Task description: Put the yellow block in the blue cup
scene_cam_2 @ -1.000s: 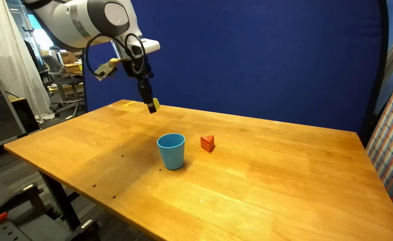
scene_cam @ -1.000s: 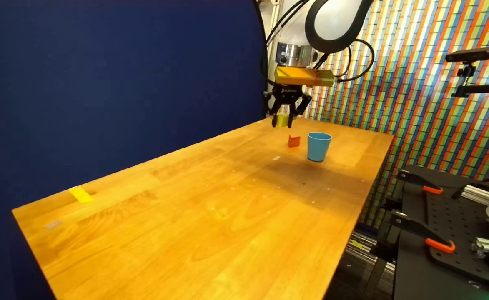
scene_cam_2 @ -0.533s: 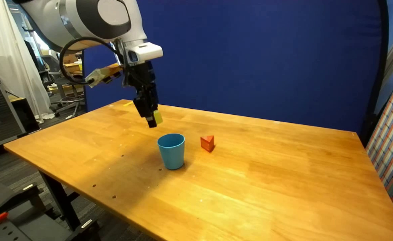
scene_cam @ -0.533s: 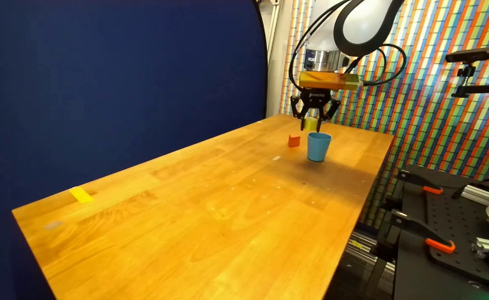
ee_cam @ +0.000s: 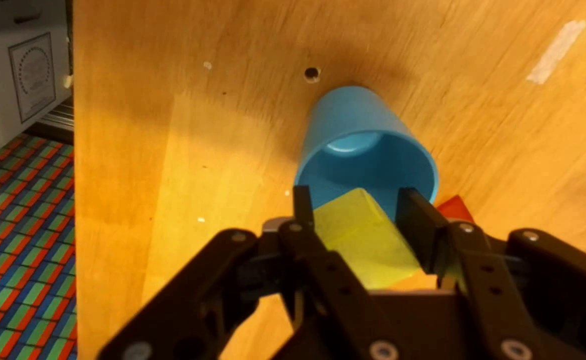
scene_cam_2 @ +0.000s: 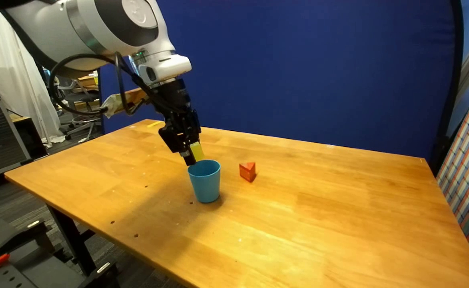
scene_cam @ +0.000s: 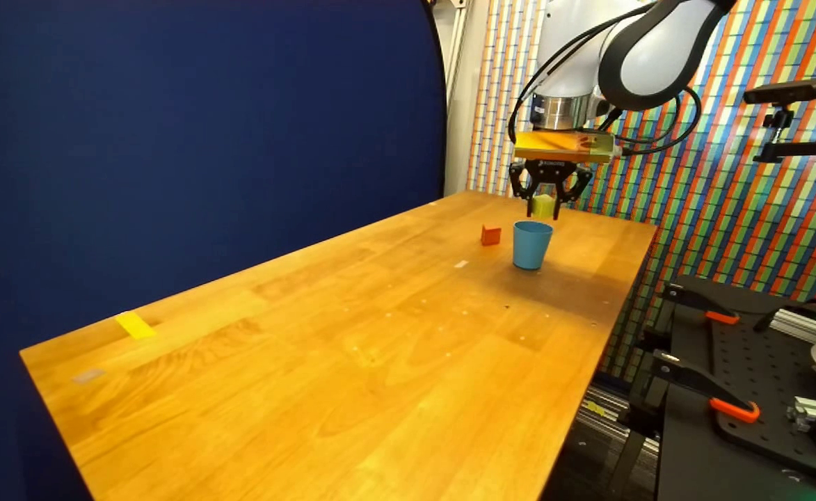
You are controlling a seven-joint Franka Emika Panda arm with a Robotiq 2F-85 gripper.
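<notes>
My gripper (scene_cam: 542,215) is shut on the yellow block (scene_cam: 544,204) and holds it in the air at the blue cup (scene_cam: 531,247). In an exterior view the fingertips (scene_cam_2: 190,162) and the yellow block (scene_cam_2: 197,151) are just above the back-left part of the rim of the blue cup (scene_cam_2: 207,186), which stands upright. In the wrist view the yellow block (ee_cam: 362,237) sits turned between the fingers (ee_cam: 356,194). There it overlaps the near edge of the opening of the blue cup (ee_cam: 350,112). The visible inside of the cup holds nothing.
A small red block (scene_cam_2: 247,171) stands on the wooden table (scene_cam_2: 338,224) beside the cup; it is partly hidden behind a finger in the wrist view (ee_cam: 455,209). Flat yellow tape (scene_cam: 135,325) lies near a table corner. A black side table with clamps (scene_cam: 734,410) adjoins the table.
My gripper has carried the yellow block towards the blue cup, rightward in both exterior views and lower in one of them. The cup and the red block have not moved.
</notes>
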